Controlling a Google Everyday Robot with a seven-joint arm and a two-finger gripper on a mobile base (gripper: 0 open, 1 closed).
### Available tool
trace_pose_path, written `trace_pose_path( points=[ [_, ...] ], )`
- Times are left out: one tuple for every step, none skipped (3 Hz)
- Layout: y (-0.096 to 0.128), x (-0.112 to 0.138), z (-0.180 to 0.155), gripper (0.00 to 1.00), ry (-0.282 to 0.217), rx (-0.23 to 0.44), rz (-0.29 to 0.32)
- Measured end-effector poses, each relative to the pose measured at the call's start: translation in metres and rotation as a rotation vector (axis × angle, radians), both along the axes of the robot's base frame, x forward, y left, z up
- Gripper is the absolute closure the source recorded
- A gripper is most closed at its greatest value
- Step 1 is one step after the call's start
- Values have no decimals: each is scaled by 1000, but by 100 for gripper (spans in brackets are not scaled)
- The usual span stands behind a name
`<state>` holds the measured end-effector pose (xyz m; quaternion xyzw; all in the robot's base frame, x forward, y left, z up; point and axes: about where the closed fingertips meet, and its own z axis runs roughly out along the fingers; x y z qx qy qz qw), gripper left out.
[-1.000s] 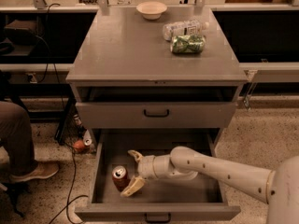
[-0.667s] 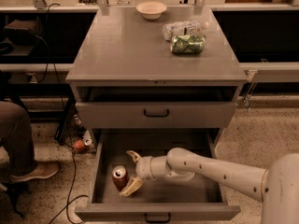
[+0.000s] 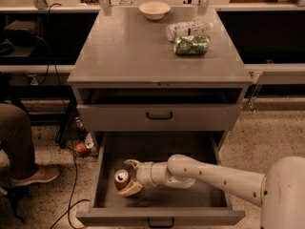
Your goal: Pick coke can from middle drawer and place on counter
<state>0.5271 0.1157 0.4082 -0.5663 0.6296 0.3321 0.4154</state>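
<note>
The coke can [image 3: 121, 179], red with a silver top, stands upright in the left front part of the open middle drawer [image 3: 157, 216]. My gripper [image 3: 131, 177] reaches into the drawer from the right, open, with one tan finger behind the can and one in front of it, the tips beside the can's right side. The counter [image 3: 128, 51] is the grey top slab of the cabinet above.
A shallow bowl [image 3: 154, 9], a clear plastic bottle [image 3: 188, 30] and a green can on its side lie at the counter's back right. The drawer above [image 3: 159, 114] is slightly pulled out. A person's leg and shoe [image 3: 24, 151] and cables are at left.
The gripper has moved a little left toward the can, so its open fingers now flank the can's right side. The can has not moved.
</note>
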Motion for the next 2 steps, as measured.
trace_pose_path(
  points=[
    [-2,-1,-5,46,11,5,-13],
    [-8,0,-6,69,45,74,-37]
  ],
)
